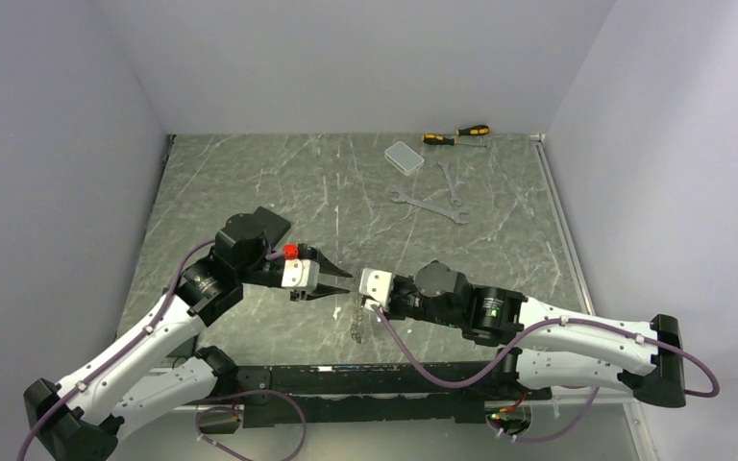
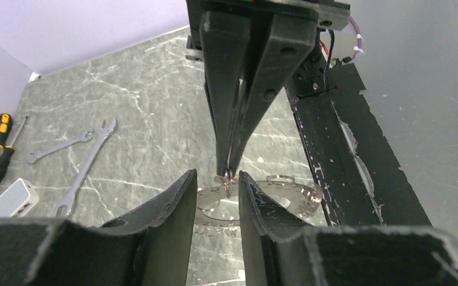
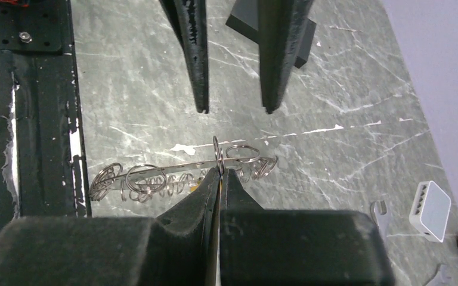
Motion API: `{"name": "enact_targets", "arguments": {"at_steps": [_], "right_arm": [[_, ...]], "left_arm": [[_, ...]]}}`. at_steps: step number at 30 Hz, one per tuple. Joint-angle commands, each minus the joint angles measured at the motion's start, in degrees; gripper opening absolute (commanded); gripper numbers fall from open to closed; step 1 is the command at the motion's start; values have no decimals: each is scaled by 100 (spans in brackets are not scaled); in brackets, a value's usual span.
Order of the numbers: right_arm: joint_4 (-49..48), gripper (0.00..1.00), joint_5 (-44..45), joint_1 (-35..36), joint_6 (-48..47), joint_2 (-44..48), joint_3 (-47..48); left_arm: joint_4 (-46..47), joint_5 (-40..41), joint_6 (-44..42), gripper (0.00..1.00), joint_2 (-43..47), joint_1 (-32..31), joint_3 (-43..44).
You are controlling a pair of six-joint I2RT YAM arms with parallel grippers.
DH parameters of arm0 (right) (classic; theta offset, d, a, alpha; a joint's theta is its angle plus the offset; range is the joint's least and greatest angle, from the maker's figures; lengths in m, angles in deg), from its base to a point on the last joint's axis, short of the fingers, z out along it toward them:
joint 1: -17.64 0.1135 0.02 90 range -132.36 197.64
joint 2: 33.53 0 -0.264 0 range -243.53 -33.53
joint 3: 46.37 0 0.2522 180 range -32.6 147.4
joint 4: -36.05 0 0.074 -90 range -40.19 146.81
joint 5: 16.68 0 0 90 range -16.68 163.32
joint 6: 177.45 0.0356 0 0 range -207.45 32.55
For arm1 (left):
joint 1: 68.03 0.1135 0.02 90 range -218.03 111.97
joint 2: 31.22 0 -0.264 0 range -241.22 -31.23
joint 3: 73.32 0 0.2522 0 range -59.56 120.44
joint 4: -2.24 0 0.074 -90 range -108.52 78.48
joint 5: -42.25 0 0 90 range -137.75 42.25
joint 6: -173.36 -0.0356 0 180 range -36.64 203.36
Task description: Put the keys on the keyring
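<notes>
right gripper (image 3: 219,174) pinched tight on the keyring (image 3: 179,176), which hangs down from it, left gripper (image 1: 341,285) fingers spread apart right in front of it

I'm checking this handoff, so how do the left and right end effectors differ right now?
The left end effector is open with its fingers apart, while the right end effector is shut. The left holds nothing, while the right pinches a small ring of the keyring, whose rest hangs under its tips. Both have dark tapered fingers and point tip to tip at each other.
</notes>
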Motion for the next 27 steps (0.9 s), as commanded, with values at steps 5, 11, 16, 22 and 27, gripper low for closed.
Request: {"name": "enact_targets", "arguments": {"at_steps": [5, 11, 16, 22, 27], "right_arm": [[-494, 0, 238, 19, -84, 159, 14], [-362, 0, 246, 19, -175, -7, 140], [-279, 0, 293, 19, -199, -89, 237], [-152, 0, 290, 19, -237, -186, 361], [-167, 0, 282, 18, -253, -214, 405]], "left_arm": [[-150, 18, -121, 35, 102, -1, 17], [95, 78, 16, 33, 46, -48, -120], [291, 420, 200, 32, -72, -160, -209], [276, 538, 179, 32, -230, -306, -159], [121, 661, 125, 31, -430, -424, -80]]}}
